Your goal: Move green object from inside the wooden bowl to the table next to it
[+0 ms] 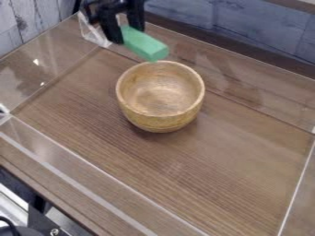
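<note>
No brand, label or writing can be read anywhere in the view.

The small, flat, bright-green rectangular block (145,44) sits at about eleven o'clock from the round light-tan wooden bowl (160,95), outside the bowl and beyond its far rim. One end of the block reaches up into the black claw of the robot arm (121,33); the other end slants down toward five o'clock, pointing at the bowl. The block is tilted, not level, and it appears to be off the tabletop, though the picture is too blurred to rule out contact at its lower end.

The claw lies at about ten o'clock from the block's middle, near the upper left of the view. Its dark fingers (109,28) stand on either side of the block's upper end, and the claw looks clamped on the green block, its jaws held apart only by the block's width. The exact contact points are too small and dark to make out.

The bowl stands upright near the middle of the dark brown wood-grain tabletop (209,161), and its hollow shows only pale grain. Clear acrylic walls (37,64) run around the table's edges; the claw and the block are close to the wall at the far left corner. Block and bowl are near each other but apart.
</note>
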Tool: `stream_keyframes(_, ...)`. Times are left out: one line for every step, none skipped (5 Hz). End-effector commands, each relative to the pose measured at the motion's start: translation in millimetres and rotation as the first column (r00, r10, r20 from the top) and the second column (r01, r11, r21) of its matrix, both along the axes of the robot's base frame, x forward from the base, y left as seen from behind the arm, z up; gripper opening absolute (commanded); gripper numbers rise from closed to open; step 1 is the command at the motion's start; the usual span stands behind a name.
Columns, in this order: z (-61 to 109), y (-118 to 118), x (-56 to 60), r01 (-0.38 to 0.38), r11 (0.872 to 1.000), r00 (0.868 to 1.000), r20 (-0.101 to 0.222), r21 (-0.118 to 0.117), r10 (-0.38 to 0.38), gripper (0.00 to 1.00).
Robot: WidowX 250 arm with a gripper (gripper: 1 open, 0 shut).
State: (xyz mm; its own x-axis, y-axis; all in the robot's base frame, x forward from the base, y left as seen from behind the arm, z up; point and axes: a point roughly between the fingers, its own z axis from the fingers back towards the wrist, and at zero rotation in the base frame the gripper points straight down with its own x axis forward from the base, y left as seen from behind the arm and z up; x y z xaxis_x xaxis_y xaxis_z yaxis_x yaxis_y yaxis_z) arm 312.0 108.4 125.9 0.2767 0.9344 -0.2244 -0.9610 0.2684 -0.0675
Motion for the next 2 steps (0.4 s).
stream_keyframes(22.9,1.9,-5.6,0.017,0.999,0.998,0.067,0.039,-0.020,0.00)
stream_keyframes(19.5,8.4,-7.3,0.030,0.998,0.997,0.071,0.056,-0.034,0.00)
